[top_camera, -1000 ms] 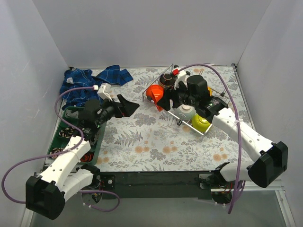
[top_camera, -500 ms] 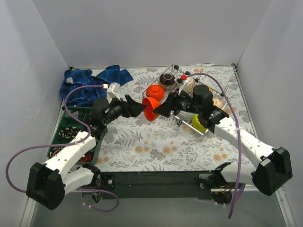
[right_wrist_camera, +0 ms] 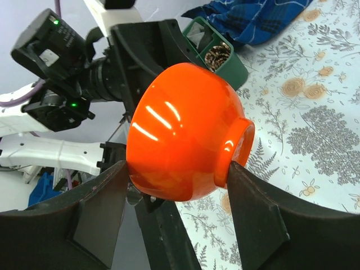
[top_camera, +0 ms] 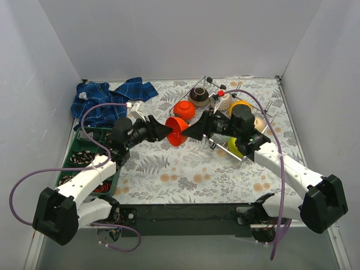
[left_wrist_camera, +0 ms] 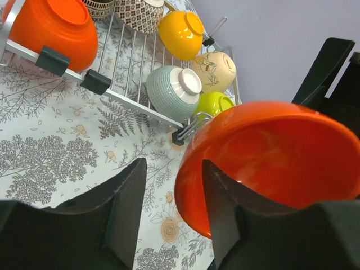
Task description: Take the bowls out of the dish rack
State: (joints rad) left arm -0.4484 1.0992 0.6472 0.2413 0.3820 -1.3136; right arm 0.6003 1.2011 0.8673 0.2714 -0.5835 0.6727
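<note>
Reaching in from the right base with the white right arm, elbow bent, forearm stretched leftward across the near side of the large silver wire-grid dish rack (top_camera: 224, 147). Clamping the right claw (top_camera: 188, 131) on a small glossy red-orange bowl (top_camera: 176, 130): one black finger against the rim, the other against the foot ring, plain in the right wrist view. Holding that bowl on its side, out of the rack and just left of it, above the grey floral-patterned table (top_camera: 185, 169), mouth turned toward the left arm.

Stretched out from the left base with the white left arm, forearm lifted and pointing right, nose to nose with the right one. Set with the left claw (top_camera: 163, 130) apart, black fingers (left_wrist_camera: 126, 214) straddling the bowl's rim, one outside the wall, one across the mouth. Cannot tell whether either finger touches the rim.

In the rack, from its left end: a second red-orange bowl (top_camera: 184, 109) beside the black end caps, a dark brown bowl (top_camera: 198, 95), a white-brown patterned bowl (left_wrist_camera: 140, 11), a yellow-orange bowl (top_camera: 241, 107). Nearer the right arm, close together: a pale mint ribbed bowl (left_wrist_camera: 169, 90), a beige bowl (left_wrist_camera: 216, 70), a lime green bowl (top_camera: 236, 147) at the near corner.

Along the table's left edge, a dark green compartment tray (top_camera: 84, 163); beyond it, a crumpled blue checked cloth (top_camera: 107, 98).
</note>
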